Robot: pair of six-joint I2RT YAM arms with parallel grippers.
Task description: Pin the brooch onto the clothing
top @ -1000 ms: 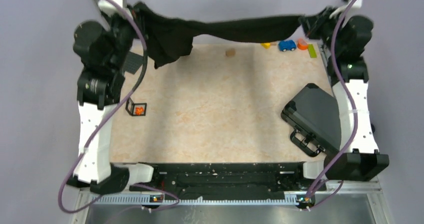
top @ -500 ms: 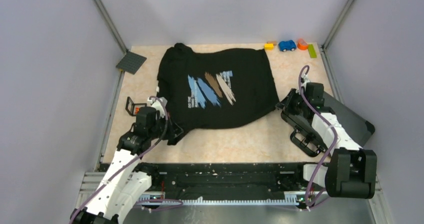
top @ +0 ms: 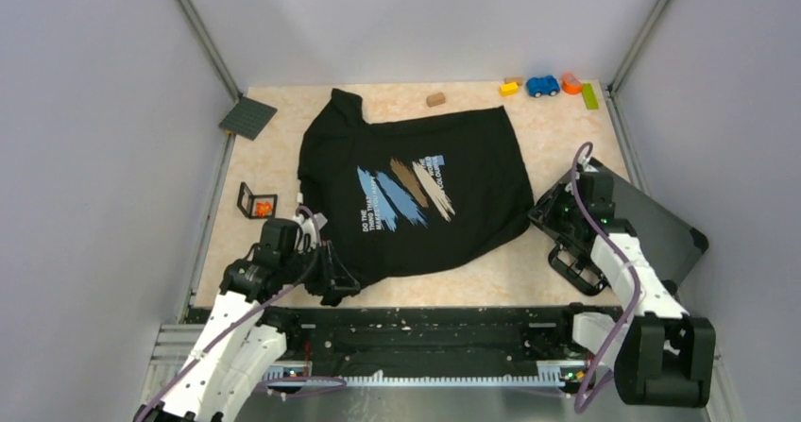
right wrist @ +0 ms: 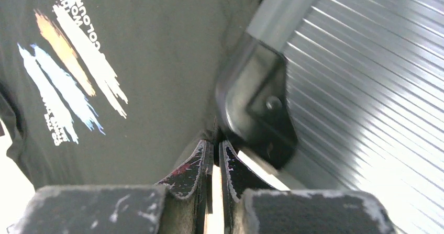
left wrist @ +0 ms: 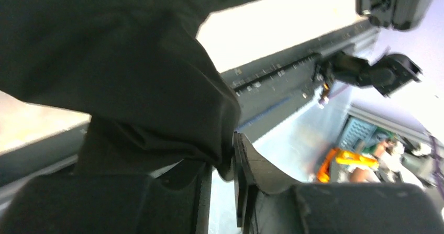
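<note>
Black cloth, top view: black short-sleeved T-shirt (top: 416,195) with brush-stroke print lies spread on beige worktop (top: 529,139); limp, light, best taken by a hem. Tiny orange-red brooch (top: 263,209), probably stiff and fiddly, seems inside small black-framed clear box (top: 247,200).
Left wrist view: left pincer (left wrist: 222,155) narrow, clamping bunched hem.
Right wrist view: right pincer (right wrist: 215,142) nearly closed, apparently pinching hem beside dark grey case (right wrist: 366,87).

black short-sleeved fabric t-shirt with blue, brown and white brush-stroke print (top: 472,148): light blue lettering (top: 366,218) at 7 o'clock of the print begins "do the"; its other lines are too small to read. pale lettering (top: 436,163) at 1 o'clock: one line appears to read "colour".
</note>
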